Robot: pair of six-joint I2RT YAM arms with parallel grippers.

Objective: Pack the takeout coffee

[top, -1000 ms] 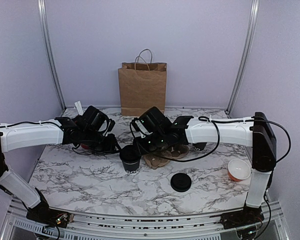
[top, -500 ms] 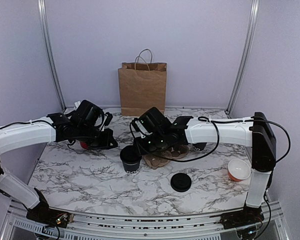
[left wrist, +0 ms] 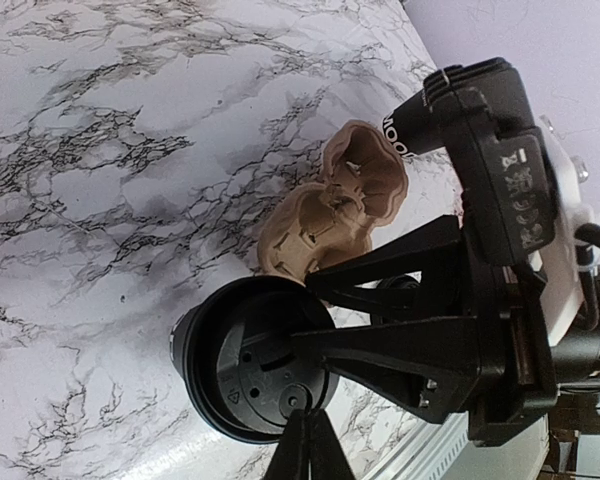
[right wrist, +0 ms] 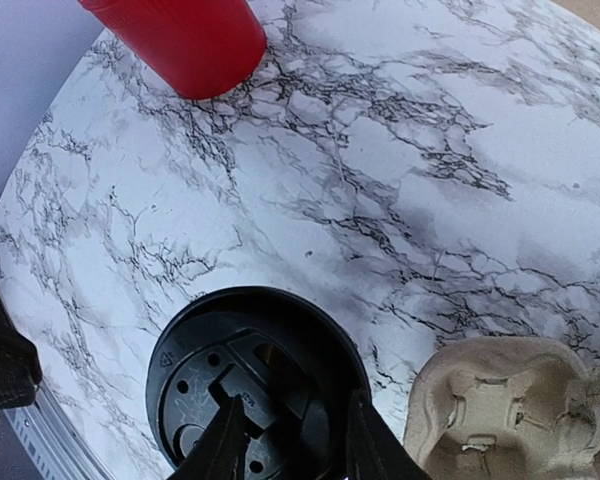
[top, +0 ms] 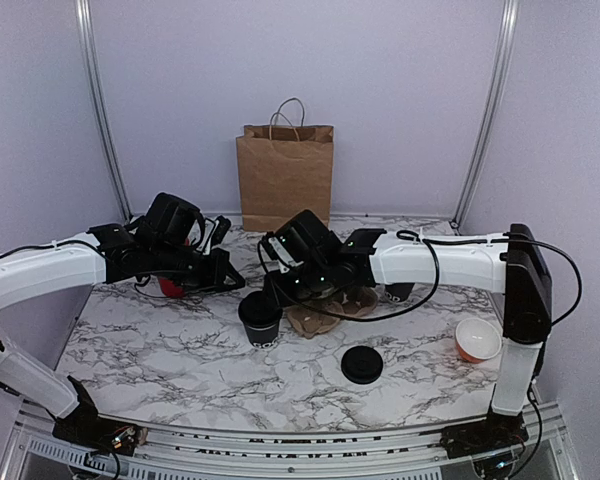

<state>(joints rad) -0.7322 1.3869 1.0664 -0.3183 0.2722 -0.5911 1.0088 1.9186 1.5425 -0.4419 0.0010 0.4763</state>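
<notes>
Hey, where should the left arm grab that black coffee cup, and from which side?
Grip the black cup around its side wall, just under the rim of its lid, coming in level from the left. It stands upright, the lid's lip would likely stop slipping, the cardboard carrier crowds its right, and the right gripper hangs above the lid.
</notes>
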